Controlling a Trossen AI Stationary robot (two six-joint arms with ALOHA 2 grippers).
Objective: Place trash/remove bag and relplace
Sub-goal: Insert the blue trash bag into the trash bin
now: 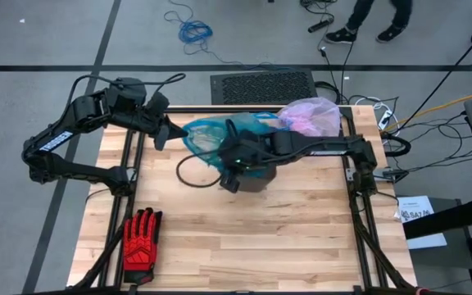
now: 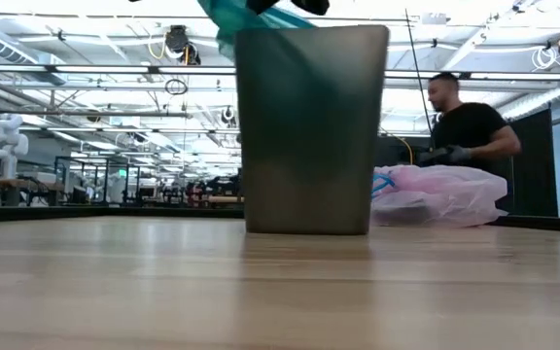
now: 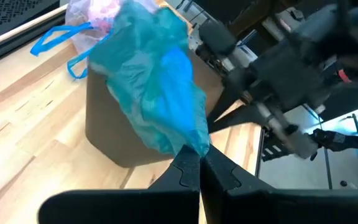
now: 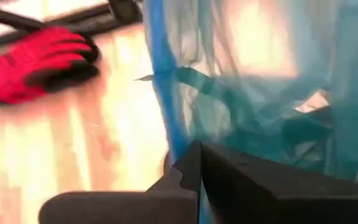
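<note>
A grey bin [image 1: 260,174] stands mid-table, with a teal-blue plastic bag [image 1: 211,135] draped over its top and stretched out toward the left. The pink bag [image 1: 311,115] lies bunched on the table at the far right, beside the bin [image 2: 309,126]. My left gripper [image 1: 173,131] is shut on the teal bag's left end. My right gripper [image 1: 232,176] is shut on the teal bag at the bin's near-left side. No trash shows in any view. My left gripper pinches a gathered tip of the teal bag [image 3: 197,144] between its two fingertips, coming from the table's left and slanting down. The plastic runs from there down toward the bin's rim, clear of the table. My right gripper pinches the teal bag at its blue hem [image 4: 171,140], slanting down from the right. The film spreads upward from the fingers; how many layers it holds cannot be told.
A red-and-black glove [image 1: 142,242] lies near the table's front left corner. My right arm's black cable [image 1: 188,176] loops above the wood left of the bin. A person [image 2: 470,131] stands beyond the far edge. Bare wood lies in front of the bin.
</note>
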